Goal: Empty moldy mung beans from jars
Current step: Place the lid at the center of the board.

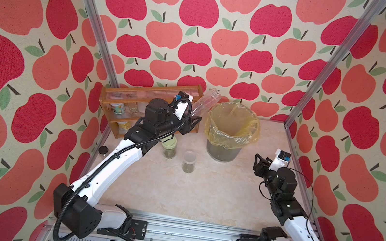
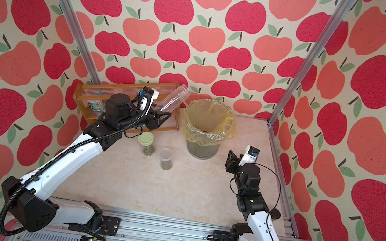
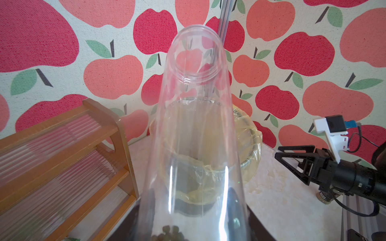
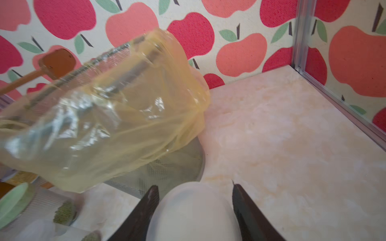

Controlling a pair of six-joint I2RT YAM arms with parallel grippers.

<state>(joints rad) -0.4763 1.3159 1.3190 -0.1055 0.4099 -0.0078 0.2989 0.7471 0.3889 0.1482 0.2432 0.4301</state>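
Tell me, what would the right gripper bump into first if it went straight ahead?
Probably the trash bin, around its bagged side. The right gripper, holding a white lid, points at it over bare table, though depth is unclear.

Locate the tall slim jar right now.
In both top views the tall slim jar is at the back, tilted mouth-up in the left gripper, between the wooden rack and the lined bin.
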